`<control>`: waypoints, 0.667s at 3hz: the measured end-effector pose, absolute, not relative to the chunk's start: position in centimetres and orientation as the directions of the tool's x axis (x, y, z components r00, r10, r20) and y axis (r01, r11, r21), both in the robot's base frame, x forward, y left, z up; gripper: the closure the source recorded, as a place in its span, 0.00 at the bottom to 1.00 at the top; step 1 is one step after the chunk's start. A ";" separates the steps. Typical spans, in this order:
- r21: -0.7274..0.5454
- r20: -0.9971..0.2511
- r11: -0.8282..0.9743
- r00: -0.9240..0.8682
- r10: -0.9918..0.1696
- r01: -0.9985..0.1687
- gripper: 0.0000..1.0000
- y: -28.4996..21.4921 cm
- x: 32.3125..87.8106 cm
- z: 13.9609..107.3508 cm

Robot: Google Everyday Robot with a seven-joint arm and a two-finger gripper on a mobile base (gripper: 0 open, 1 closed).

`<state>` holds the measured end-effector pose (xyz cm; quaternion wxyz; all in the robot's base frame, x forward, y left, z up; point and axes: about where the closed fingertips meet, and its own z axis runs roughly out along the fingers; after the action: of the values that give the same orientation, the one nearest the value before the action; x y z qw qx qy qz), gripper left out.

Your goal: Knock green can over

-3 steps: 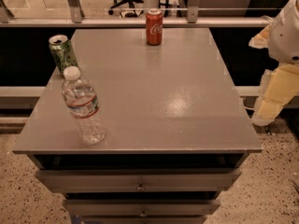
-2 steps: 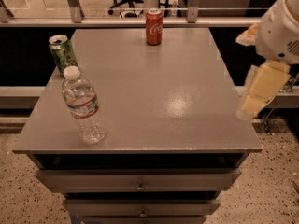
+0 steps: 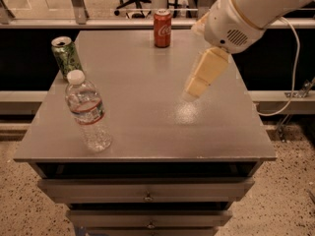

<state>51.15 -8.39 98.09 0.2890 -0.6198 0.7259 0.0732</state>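
The green can (image 3: pixel 66 57) stands upright near the far left edge of the grey table (image 3: pixel 147 132). It has a pale leafy pattern and a silver top. My gripper (image 3: pixel 193 89) hangs from the white arm (image 3: pixel 246 14) over the right middle of the table, pointing down and to the left. It is well to the right of the green can, with nothing seen in it.
A clear water bottle (image 3: pixel 88 113) with a white cap stands at the front left, just in front of the green can. A red Coca-Cola can (image 3: pixel 162 28) stands at the far middle edge. Drawers sit below the tabletop. A cable (image 3: pixel 290 73) hangs at the right.
The arm has swung in from the right edge of the table. The gripper now hangs over the tabletop, further left. The cans and the bottle have not moved.
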 end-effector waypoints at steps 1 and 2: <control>-0.236 -0.637 0.233 -0.031 -0.771 -0.943 0.00 0.2 54.6 98.4; -0.236 -0.637 0.233 -0.031 -0.771 -0.943 0.00 0.2 54.6 98.4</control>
<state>54.63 0.16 98.41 0.3420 -0.6061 0.7070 0.1263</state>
